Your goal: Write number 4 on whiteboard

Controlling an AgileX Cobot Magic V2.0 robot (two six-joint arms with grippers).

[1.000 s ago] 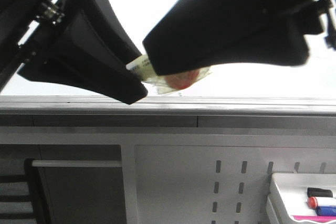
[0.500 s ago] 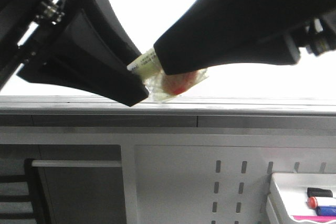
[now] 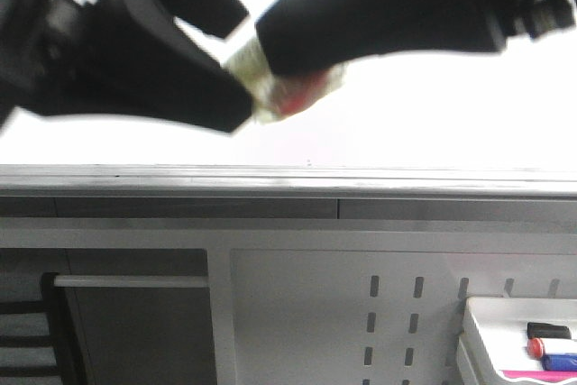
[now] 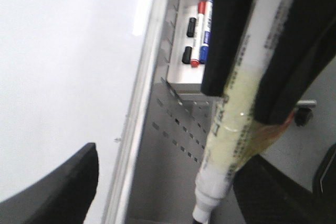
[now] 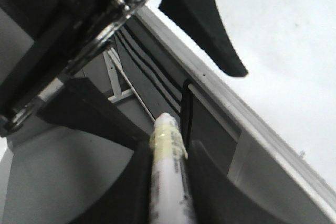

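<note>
White marker (image 4: 239,114) pinched in the right gripper's jaws only, the left's open around it, left gripper (image 3: 230,101) and right gripper (image 3: 279,56) meeting before the whiteboard (image 3: 433,114), likely a handover. No number 4 visible.

My front camera looks forward and low, very near the whiteboard (image 3: 433,123), its grey lower edge (image 3: 288,179) running level across the view and the marker tray (image 3: 505,331) at the board stand's lower right corner; my left wrist camera looks along the fingers, close on the marker (image 4: 236,114), with the board (image 4: 63,66) and the same tray (image 4: 191,74) behind; my right wrist camera sits as close on that marker (image 5: 167,182), facing the edge (image 5: 252,124) and board (image 5: 283,40); all three share marker, edge and board.
</note>
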